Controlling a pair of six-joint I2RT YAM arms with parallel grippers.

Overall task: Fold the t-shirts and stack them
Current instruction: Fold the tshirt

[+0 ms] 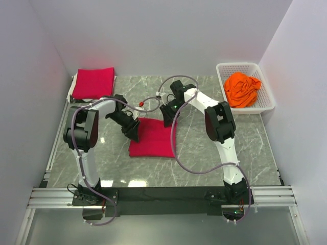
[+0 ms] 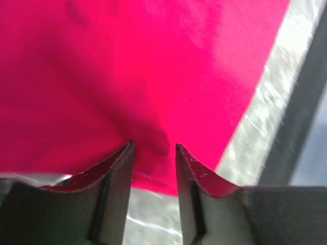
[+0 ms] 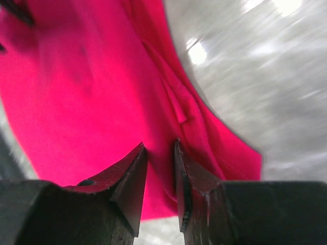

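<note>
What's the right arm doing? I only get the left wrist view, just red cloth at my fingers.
Observer: The right gripper is down at the far right corner of the same red shirt, fingers either side of its edge.
Operator: Anything folded already?
Observer: A folded red pile sits at the far left corner of the table.
Operator: Any left to do?
Observer: One orange shirt lies crumpled in the white basket at far right.
</note>
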